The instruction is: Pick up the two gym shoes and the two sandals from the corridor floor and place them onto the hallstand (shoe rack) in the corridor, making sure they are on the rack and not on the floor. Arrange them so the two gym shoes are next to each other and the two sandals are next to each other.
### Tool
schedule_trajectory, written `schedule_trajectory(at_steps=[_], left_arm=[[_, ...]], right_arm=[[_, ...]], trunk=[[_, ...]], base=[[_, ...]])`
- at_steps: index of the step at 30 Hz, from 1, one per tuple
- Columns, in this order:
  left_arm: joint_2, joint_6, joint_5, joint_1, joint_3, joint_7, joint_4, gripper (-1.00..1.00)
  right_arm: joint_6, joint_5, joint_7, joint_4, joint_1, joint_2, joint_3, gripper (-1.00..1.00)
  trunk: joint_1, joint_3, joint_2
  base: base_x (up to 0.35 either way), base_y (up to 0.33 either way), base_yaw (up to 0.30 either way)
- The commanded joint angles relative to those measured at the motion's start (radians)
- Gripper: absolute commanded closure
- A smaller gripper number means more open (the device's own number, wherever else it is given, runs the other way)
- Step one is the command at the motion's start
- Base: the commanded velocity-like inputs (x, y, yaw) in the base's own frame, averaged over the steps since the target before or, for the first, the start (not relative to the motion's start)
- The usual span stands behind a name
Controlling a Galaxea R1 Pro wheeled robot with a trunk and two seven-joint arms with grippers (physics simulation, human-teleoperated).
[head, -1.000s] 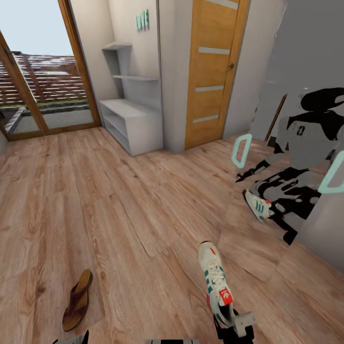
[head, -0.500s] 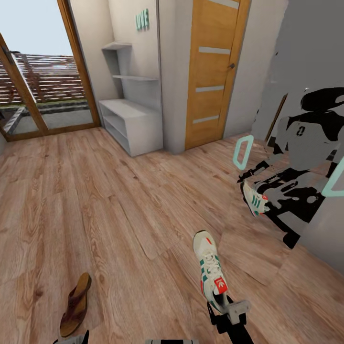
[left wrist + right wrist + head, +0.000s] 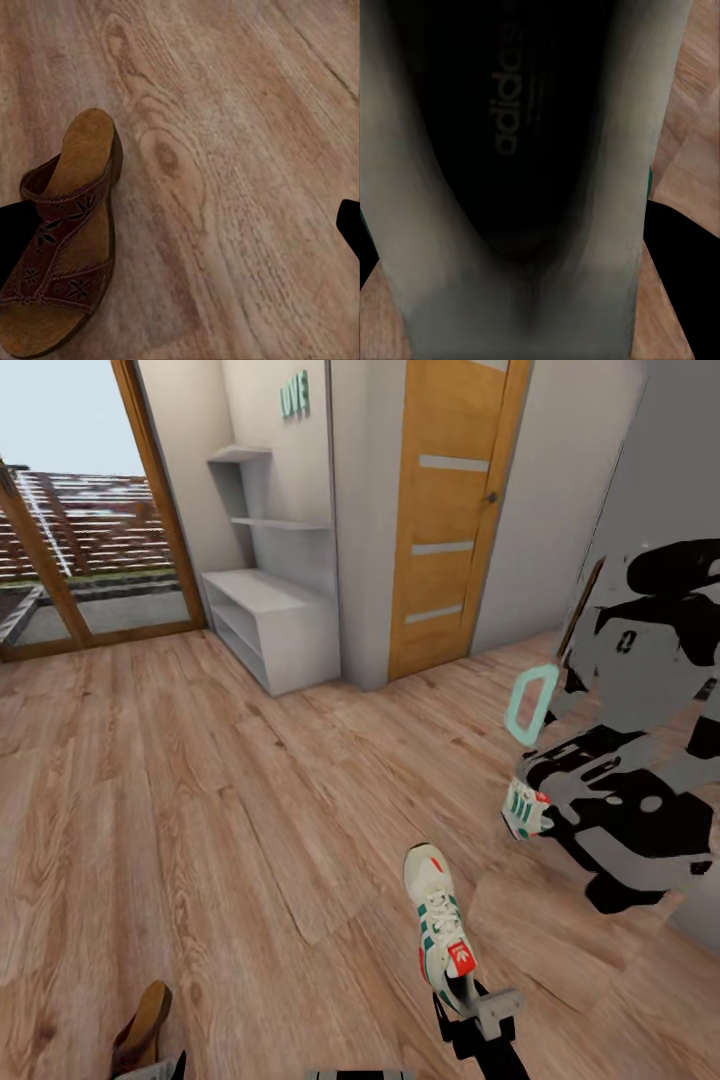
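The right gripper [image 3: 478,1010] grips the heel of a cream-white lace-up gym shoe with green stripes [image 3: 440,925], toe pointing away. A brown open sandal with tan insole [image 3: 61,240] lies on the light-brown wood-plank floor [image 3: 200,810], well left of that shoe; the left gripper's width cannot be judged. Far beyond the shoe, the pale grey hallstand with two open shelves [image 3: 265,615] stands against the wall.

**Corridor with plank floor, wooden door and glazed exit**

Light-brown wood-grain planks [image 3: 200,810] cover the floor. A wooden door [image 3: 450,510] with pale horizontal inserts stands shut in the off-white wall [image 3: 365,510]. Teal letters [image 3: 294,400] hang higher up. At far left, a wood-framed glass door [image 3: 70,540] shows daylight, sky and a brick-red fence
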Motion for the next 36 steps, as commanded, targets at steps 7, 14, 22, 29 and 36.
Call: schedule_trajectory(at_steps=[7, 14, 22, 29, 36], left_arm=[[-0.001, -0.002, 0.005, 0.000, 0.004, -0.008, 0.000, -1.00], [-0.001, 0.001, 0.000, -0.008, 0.000, -0.009, -0.037, -1.00], [-0.009, 0.115, 0.005, -0.102, -0.104, -0.004, -0.144, -1.00], [-0.052, 0.161, 0.003, -0.125, -0.218, 0.009, -0.155, -1.00], [-0.081, 0.164, 0.002, -0.171, -0.226, 0.045, -0.160, -1.00]], right_arm=[[-0.002, 0.005, -0.001, 0.002, -0.001, 0.000, 0.003, 1.00], [-0.002, 0.004, -0.001, 0.001, -0.001, 0.000, 0.002, 1.00], [-0.002, 0.003, 0.000, -0.008, -0.001, 0.000, 0.003, 1.00], [0.004, 0.004, -0.013, -0.126, -0.002, 0.041, 0.001, 1.00], [0.234, 0.004, -0.102, -0.305, -0.033, 0.117, 0.002, 1.00]], trunk=[[0.000, -0.002, 0.000], [0.000, -0.008, 0.000], [0.000, -0.012, 0.000], [0.000, -0.012, 0.000], [0.000, -0.012, 0.000]], base=[[0.333, 0.012, 0.041], [0.100, 0.013, 0.210], [0.003, 0.000, 0.141], [0.000, 0.000, 0.007], [0.000, 0.000, 0.000]])
